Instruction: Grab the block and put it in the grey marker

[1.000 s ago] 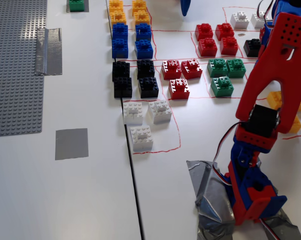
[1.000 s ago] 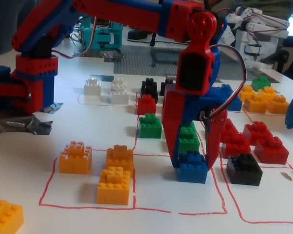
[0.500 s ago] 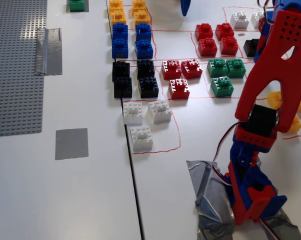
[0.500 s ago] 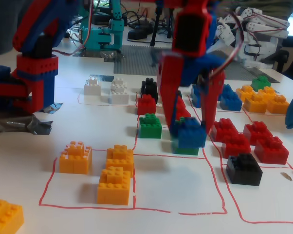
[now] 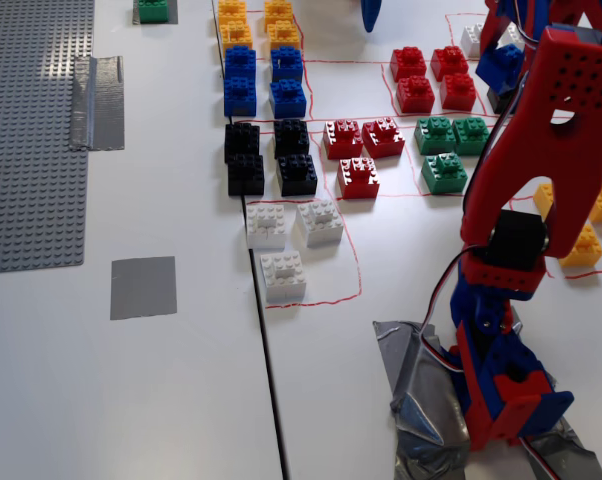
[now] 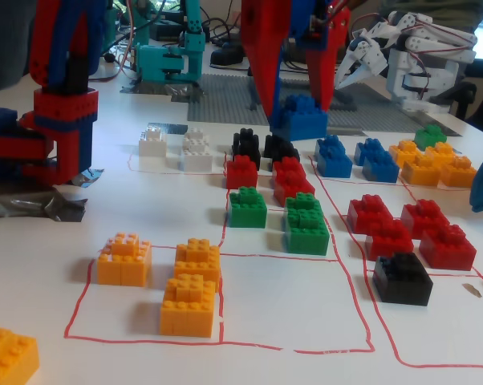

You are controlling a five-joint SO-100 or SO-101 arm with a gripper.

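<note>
We see the red-and-blue two-finger gripper [image 6: 299,108] clamped on the small bright-blue studded brick [image 6: 300,118], lifted clear of the white bench [image 5: 181,400].
The gripper's top is cut off by the frame edge; in the other fixed view the arm hides most of the brick. The flat matte grey tape square [image 5: 143,287] lies well apart.

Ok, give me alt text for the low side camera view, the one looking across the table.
The red-and-blue gripper holds a blue block in the air above rows of coloured bricks sorted inside red-outlined boxes on a white table.
</note>
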